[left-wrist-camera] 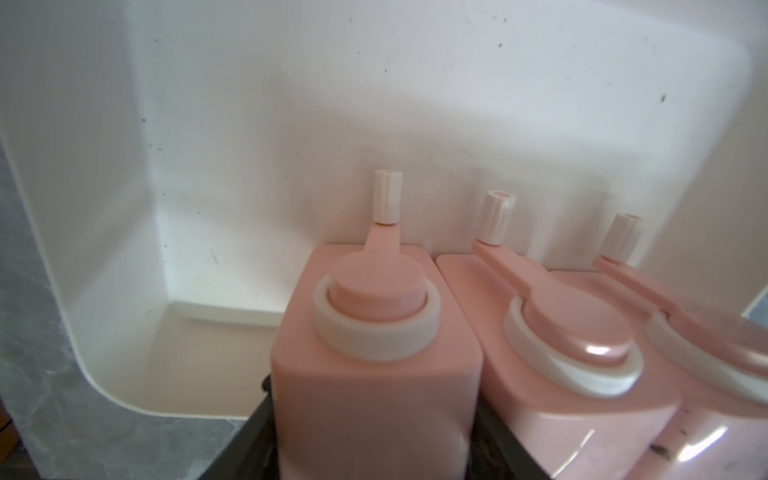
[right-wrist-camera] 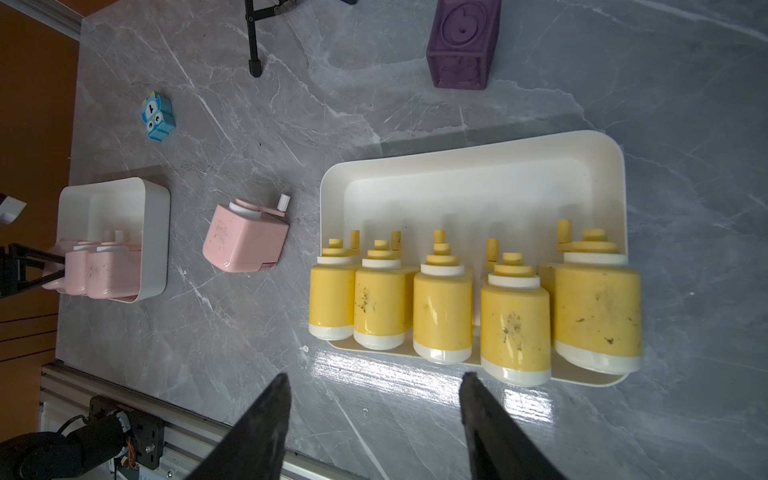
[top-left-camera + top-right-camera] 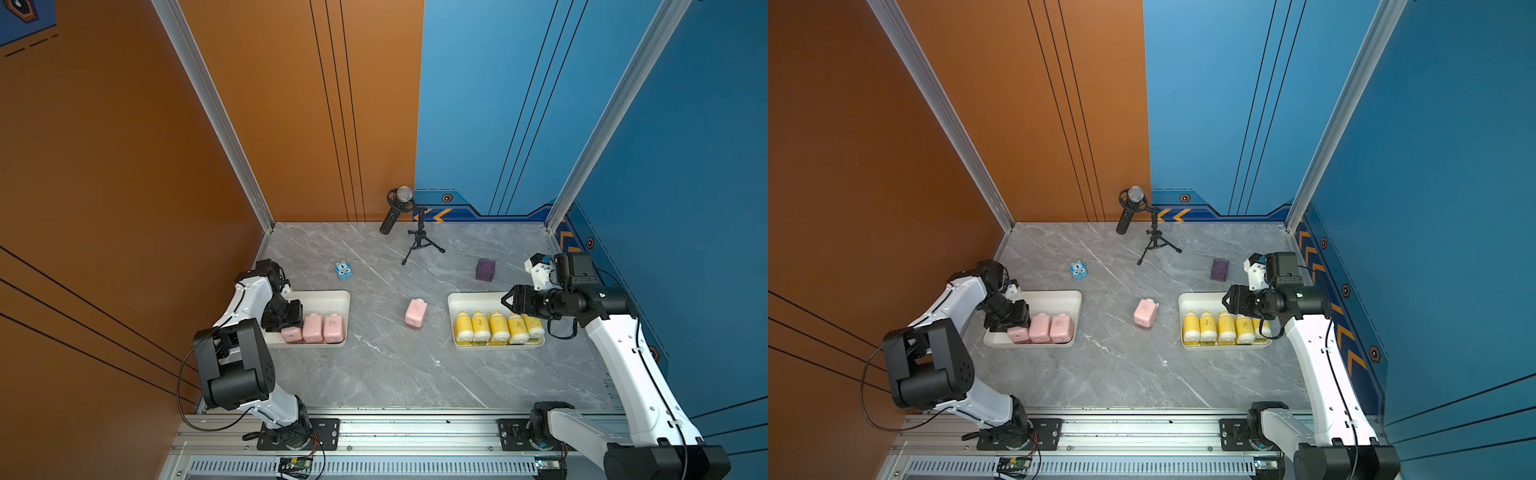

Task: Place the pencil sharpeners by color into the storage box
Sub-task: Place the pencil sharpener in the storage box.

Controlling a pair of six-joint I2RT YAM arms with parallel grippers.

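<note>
In both top views, three pink pencil sharpeners (image 3: 312, 328) (image 3: 1040, 327) stand in a row in the white left storage box (image 3: 328, 293). My left gripper (image 3: 286, 326) (image 1: 376, 436) is open around the end pink sharpener (image 1: 376, 374), which stands right beside its neighbour (image 1: 573, 353). A fourth pink sharpener (image 3: 416, 313) (image 2: 246, 239) lies loose on the table between the boxes. Several yellow sharpeners (image 3: 498, 328) (image 2: 442, 299) stand in the white right storage box (image 3: 478, 296) (image 2: 469, 162). My right gripper (image 3: 505, 301) (image 2: 374, 378) hangs open and empty above that box.
A small blue cube with cartoon eyes (image 3: 343, 270) sits behind the left box. A dark purple cube (image 3: 485, 269) sits behind the right box. A microphone on a tripod (image 3: 419, 237) stands at the back centre. Walls close off both sides.
</note>
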